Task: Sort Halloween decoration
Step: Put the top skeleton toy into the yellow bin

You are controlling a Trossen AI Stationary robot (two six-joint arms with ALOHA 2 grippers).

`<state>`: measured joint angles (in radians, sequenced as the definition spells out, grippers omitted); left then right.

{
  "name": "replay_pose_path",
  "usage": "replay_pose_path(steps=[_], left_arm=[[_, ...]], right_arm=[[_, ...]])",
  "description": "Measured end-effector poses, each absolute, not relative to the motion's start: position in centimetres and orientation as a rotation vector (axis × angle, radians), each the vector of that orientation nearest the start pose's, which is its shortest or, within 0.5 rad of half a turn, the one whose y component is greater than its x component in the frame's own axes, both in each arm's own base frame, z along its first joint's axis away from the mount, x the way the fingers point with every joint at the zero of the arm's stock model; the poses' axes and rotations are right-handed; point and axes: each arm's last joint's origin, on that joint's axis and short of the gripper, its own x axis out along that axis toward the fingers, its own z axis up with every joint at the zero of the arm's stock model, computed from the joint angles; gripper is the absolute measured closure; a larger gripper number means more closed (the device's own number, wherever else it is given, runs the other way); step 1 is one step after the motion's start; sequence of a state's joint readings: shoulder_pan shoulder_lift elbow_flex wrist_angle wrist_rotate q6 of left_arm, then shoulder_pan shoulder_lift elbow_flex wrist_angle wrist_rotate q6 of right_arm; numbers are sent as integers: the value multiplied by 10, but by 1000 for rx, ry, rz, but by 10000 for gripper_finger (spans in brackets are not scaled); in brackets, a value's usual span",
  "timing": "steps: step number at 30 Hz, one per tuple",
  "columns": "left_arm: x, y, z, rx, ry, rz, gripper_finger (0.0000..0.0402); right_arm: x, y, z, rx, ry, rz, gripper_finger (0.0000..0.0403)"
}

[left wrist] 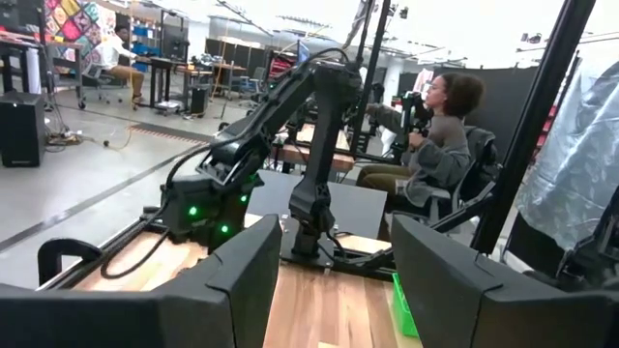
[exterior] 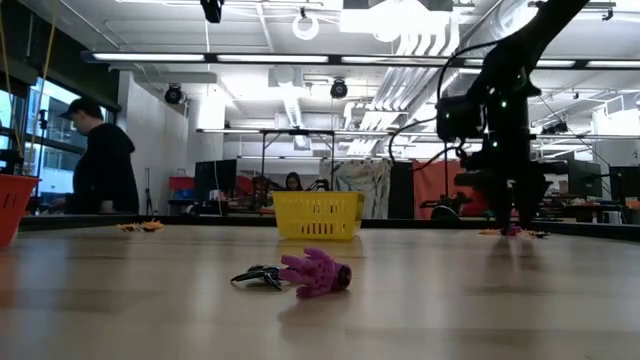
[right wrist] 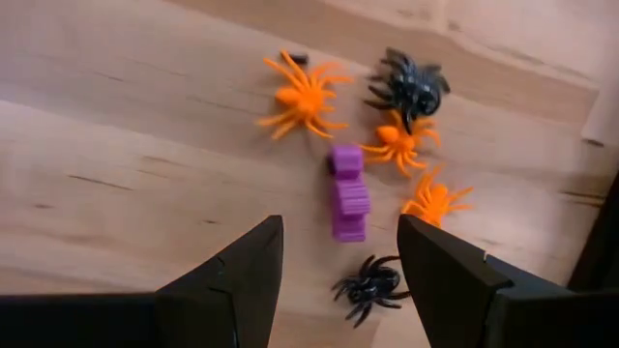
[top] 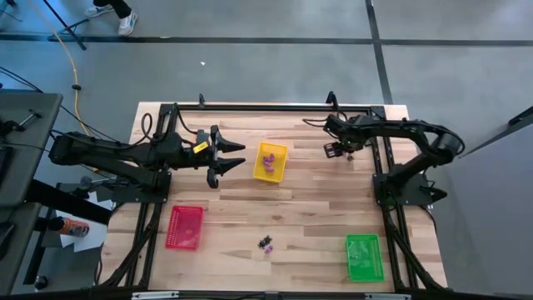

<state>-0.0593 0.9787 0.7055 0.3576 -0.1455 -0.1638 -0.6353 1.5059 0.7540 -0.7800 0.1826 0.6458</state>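
A cluster of Halloween decoration lies on the wood at the far right: orange spiders (right wrist: 302, 95), black spiders (right wrist: 411, 87) and a purple piece (right wrist: 348, 198). My right gripper (right wrist: 340, 253) hangs open just above it, pointing down, its fingers either side of the purple piece's near end without touching; in the high view it is (top: 336, 150). More trinkets, a purple one (exterior: 318, 272) and a black one (exterior: 258, 276), lie near the front edge (top: 266, 243). Left of the yellow tray, my left gripper (top: 226, 161) waits open and level, nothing between its fingers (left wrist: 242, 280).
A yellow tray (top: 281, 152) with purple pieces inside stands at mid-table. A red tray (top: 184, 227) is at the near left and a green tray (top: 364, 257) at the near right. Black frame rails (top: 383, 179) run along both table sides. People are in the room beyond.
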Motion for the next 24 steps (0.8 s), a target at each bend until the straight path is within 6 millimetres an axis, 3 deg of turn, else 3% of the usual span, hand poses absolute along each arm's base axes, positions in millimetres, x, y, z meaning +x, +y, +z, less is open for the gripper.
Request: replay_pose_path(steps=[7, 20, 24], left_arm=[[221, -9, 322, -172, -90, 79, 213], [221, -9, 322, -171, -89, 79, 213], [221, -9, 322, -170, -89, 79, 213]], right_arm=[[184, -142, 138, 827, 1297, -1121, 222], [183, -142, 137, 799, 1321, -1123, 385], [181, -137, 143, 783, 1343, -1086, 390]])
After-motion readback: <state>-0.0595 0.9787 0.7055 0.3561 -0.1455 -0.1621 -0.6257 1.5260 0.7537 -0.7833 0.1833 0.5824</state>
